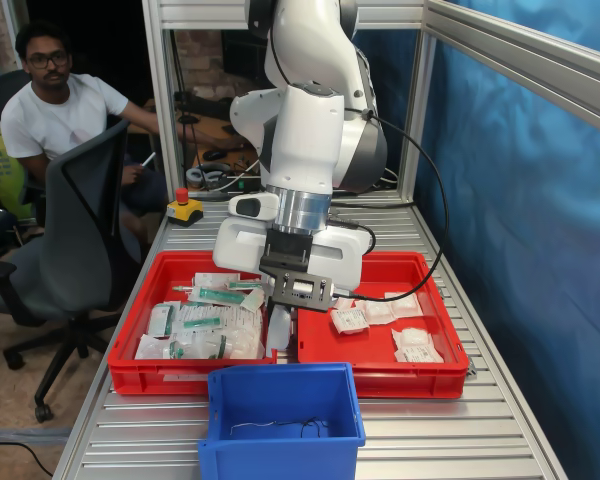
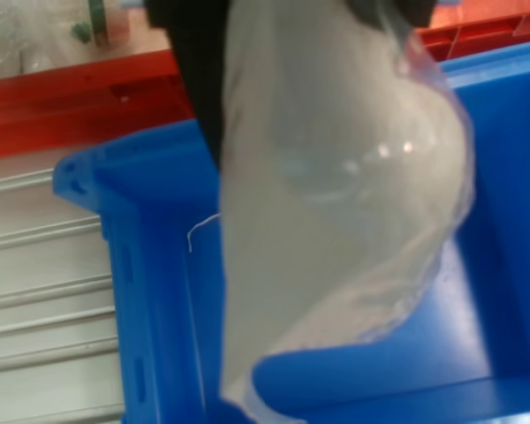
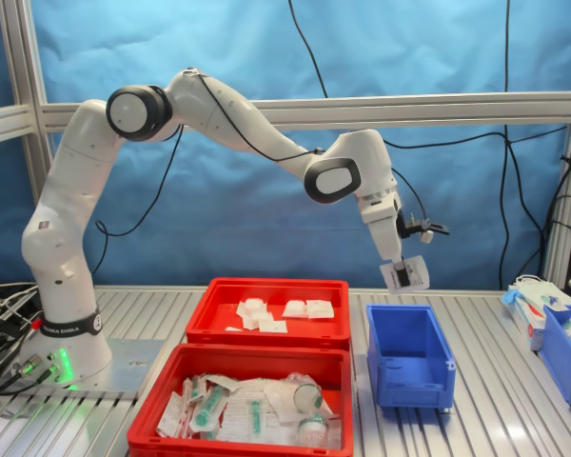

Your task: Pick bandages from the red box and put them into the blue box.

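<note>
My gripper [image 1: 280, 316] is shut on one bandage [image 1: 278, 338], a puffy white packet hanging from the fingers. In the second exterior view the gripper [image 3: 403, 265] holds the bandage [image 3: 406, 275] above the far end of the blue box [image 3: 409, 354]. The wrist view shows the bandage [image 2: 336, 203] dangling over the inside of the blue box [image 2: 132, 256]. The red box [image 1: 380, 352] holds several more white bandages [image 1: 350, 320] and lies behind the blue box [image 1: 285, 415]. In the second exterior view the red box [image 3: 205, 326] with its bandages [image 3: 295, 309] is left of the blue box.
A twin red tray [image 1: 140, 368] of green-printed packets [image 1: 205, 322] adjoins the red box. A thin thread [image 1: 280, 426] lies in the blue box. A seated man [image 1: 60, 100] is behind the table, and a yellow stop button [image 1: 184, 209] is on its back left corner. Another blue bin [image 3: 563, 354] stands at the second exterior view's right.
</note>
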Robot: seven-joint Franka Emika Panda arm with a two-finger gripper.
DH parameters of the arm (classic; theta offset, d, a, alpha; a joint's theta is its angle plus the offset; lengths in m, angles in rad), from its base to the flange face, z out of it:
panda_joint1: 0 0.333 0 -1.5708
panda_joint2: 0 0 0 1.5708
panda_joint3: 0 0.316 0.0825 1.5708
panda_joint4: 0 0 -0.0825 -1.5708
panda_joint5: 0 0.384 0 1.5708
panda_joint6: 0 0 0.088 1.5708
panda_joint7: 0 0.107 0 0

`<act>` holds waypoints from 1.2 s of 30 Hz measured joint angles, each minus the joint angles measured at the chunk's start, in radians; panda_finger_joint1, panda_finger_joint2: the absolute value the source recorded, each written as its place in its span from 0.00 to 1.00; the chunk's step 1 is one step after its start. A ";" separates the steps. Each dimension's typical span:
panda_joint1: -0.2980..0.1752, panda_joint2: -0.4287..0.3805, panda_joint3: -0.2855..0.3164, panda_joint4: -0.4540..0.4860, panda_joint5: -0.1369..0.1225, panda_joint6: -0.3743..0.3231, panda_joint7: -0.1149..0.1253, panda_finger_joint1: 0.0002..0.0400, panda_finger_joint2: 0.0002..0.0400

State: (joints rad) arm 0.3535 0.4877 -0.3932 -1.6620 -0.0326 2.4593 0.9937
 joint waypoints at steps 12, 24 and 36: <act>0.000 0.000 -0.001 0.002 0.001 0.004 0.000 0.35 0.35; 0.000 0.000 -0.001 0.002 0.001 0.006 0.000 0.60 0.60; 0.000 0.000 -0.001 0.002 0.001 0.006 0.000 0.96 0.96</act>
State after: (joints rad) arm 0.3535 0.4877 -0.3946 -1.6596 -0.0316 2.4651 0.9937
